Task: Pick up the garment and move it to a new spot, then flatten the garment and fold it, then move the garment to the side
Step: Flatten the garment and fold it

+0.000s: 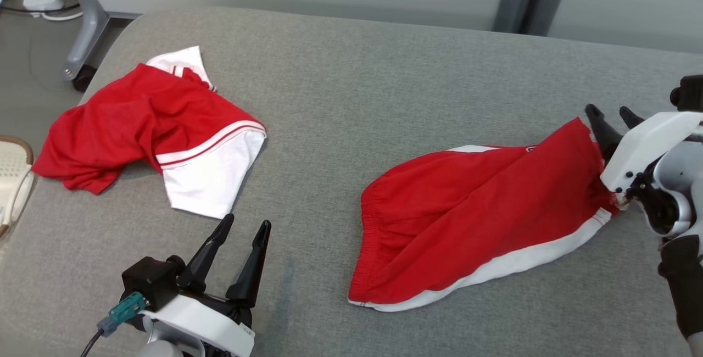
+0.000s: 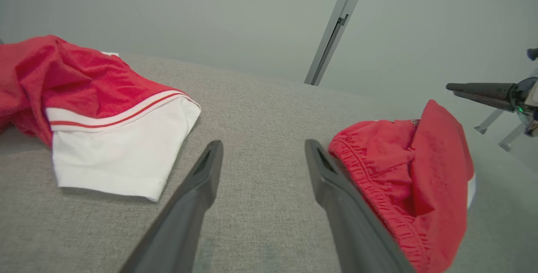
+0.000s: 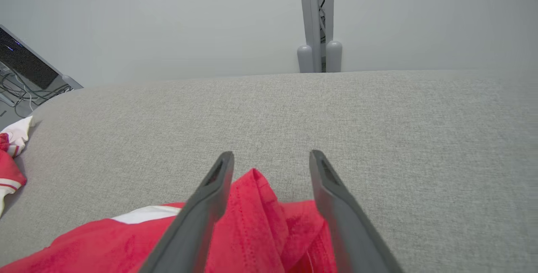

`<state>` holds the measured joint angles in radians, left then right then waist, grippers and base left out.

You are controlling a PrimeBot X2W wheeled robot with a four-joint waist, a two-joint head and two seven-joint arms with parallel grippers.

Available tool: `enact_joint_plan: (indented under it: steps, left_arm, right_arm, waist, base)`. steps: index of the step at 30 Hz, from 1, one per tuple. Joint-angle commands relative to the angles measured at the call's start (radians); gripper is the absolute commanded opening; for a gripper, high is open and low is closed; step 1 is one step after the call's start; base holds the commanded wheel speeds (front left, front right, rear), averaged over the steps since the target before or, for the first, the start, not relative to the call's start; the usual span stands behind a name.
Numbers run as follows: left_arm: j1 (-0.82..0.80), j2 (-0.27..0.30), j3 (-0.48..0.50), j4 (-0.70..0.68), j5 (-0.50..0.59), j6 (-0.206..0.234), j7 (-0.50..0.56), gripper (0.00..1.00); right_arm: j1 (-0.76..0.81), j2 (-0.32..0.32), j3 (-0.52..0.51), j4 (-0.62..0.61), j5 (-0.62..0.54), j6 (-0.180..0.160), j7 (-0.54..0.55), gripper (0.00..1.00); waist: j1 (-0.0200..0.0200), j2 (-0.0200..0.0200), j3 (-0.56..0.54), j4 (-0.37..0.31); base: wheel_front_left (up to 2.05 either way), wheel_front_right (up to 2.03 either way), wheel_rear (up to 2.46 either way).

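The grey fabric-covered desk (image 1: 351, 71) carries two garments. The red shorts with white side bands (image 1: 467, 219) lie well to the right of the crumpled red-and-white shirt (image 1: 154, 126). Their long axis runs away from the shirt, with the elastic waistband toward it and the far end bunched at the right claw (image 1: 608, 111). That claw is released, its fingers either side of a raised fold. The left claw (image 1: 246, 222), spread and empty, sits between shirt and waistband, so it is probably the nearer arm for flattening that end.
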<state>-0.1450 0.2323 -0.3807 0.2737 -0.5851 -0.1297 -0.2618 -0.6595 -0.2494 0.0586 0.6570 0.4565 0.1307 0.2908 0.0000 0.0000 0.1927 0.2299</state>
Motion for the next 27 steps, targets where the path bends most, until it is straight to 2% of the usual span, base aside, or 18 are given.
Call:
enact_joint_plan:
  steps: [1, 8, 15, 20, 24, 27]
  left_arm:
    - [-0.004, 0.004, 0.006, -0.004, 0.007, -0.002, -0.005, 1.0]
    - [0.028, 0.013, 0.038, -0.026, 0.036, -0.002, -0.004, 1.0]
    - [0.056, 0.02, 0.087, -0.038, 0.062, -0.002, -0.004, 1.0]
    - [0.073, 0.007, 0.122, -0.062, 0.081, -0.002, -0.005, 1.0]
    - [0.09, -0.011, 0.135, -0.064, 0.093, -0.002, -0.004, 1.0]
    - [0.099, -0.002, 0.113, -0.044, 0.083, -0.002, -0.003, 1.0]
  right_arm:
    - [-0.006, -0.002, 0.009, 0.012, 0.003, 0.0, -0.039, 1.0]
    - [0.046, -0.015, 0.073, -0.014, 0.054, 0.0, -0.28, 1.0]
    - [0.157, -0.039, 0.085, -0.096, 0.049, 0.0, -0.41, 1.0]
    - [0.278, -0.03, 0.048, -0.195, 0.02, 0.0, -0.471, 1.0]
    - [0.39, 0.005, 0.019, -0.277, 0.005, 0.0, -0.488, 1.0]
    - [0.46, 0.043, 0.011, -0.32, 0.005, 0.0, -0.49, 1.0]
  waist:
    - [0.0, 0.0, -0.015, -0.018]
    - [0.0, 0.0, -0.06, -0.082]
    - [0.0, 0.0, -0.091, -0.146]
    - [0.0, 0.0, -0.11, -0.193]
    - [0.0, 0.0, -0.114, -0.212]
    - [0.0, 0.0, -0.112, -0.219]
  base:
    - [0.0, 0.0, 0.0]
    - [0.0, 0.0, 0.0]
    - [0.0, 0.0, 0.0]
    - [0.0, 0.0, 0.0]
    - [0.0, 0.0, 0.0]
    - [0.0, 0.0, 0.0]
